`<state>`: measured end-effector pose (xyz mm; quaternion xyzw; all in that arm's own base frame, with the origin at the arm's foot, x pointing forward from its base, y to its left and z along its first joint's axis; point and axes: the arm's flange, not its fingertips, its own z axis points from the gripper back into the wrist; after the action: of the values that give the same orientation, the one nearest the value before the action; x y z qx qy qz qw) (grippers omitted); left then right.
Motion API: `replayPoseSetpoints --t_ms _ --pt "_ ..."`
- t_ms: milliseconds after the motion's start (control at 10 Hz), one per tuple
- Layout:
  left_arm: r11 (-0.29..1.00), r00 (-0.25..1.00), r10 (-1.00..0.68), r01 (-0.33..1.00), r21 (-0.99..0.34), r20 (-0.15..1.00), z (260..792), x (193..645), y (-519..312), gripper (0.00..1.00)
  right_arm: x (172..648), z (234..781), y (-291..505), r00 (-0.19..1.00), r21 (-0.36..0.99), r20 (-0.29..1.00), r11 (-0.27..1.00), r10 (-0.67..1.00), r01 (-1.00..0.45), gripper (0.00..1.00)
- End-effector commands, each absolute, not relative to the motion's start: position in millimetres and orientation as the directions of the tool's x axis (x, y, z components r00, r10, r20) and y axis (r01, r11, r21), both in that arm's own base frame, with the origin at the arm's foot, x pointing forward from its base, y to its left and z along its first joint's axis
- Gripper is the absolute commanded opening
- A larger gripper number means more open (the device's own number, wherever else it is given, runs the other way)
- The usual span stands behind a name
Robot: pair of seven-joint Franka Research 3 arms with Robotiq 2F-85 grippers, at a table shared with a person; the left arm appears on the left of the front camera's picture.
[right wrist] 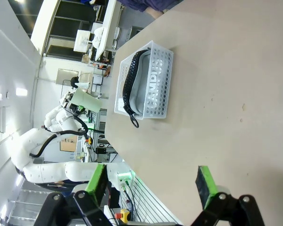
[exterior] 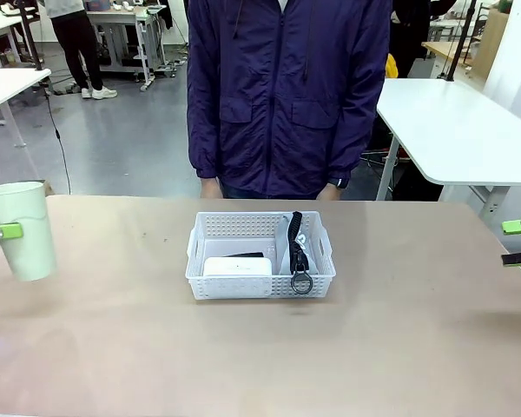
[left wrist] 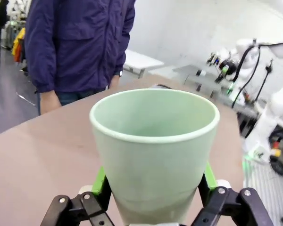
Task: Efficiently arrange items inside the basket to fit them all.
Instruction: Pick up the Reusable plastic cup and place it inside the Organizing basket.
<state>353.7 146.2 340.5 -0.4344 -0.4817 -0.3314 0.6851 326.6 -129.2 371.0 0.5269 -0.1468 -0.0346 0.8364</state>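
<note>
With my left gripper (left wrist: 153, 197) clamped on the pale green plastic cup (exterior: 22, 228) at the worktop's left edge and my right gripper (exterior: 519, 242) spread empty, I'd lower the cup upright into the white perforated basket's (exterior: 260, 282) free rear-left corner.

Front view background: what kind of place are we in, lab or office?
Most likely a robotics lab or workshop: plain white work tables on a bare grey floor, equipment benches at the back, and the left gripper holding a pale green cup.
</note>
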Motion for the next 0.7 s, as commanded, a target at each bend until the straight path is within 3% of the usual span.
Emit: replayPoseSetpoints --t_ms 0,100,200,600 --pt "0.356 0.267 -0.275 0.92 -0.16 0.924 425 326 44 0.88 326 376 -128 0.954 0.899 0.2 0.429 -0.225 -0.088 1.0" --pt "0.35 0.254 -0.448 0.932 -0.093 0.857 453 331 -7 0.88 326 376 -128 0.954 0.899 0.2 0.429 -0.225 -0.088 1.0" --pt "0.265 0.213 -0.568 0.962 -0.069 0.795 474 340 -52 0.88 326 376 -128 0.954 0.899 0.2 0.429 -0.225 -0.088 1.0" --pt "0.124 0.072 -0.901 0.988 0.095 0.427 524 395 -209 0.88 326 376 -128 0.954 0.899 0.2 0.429 -0.225 -0.088 1.0"
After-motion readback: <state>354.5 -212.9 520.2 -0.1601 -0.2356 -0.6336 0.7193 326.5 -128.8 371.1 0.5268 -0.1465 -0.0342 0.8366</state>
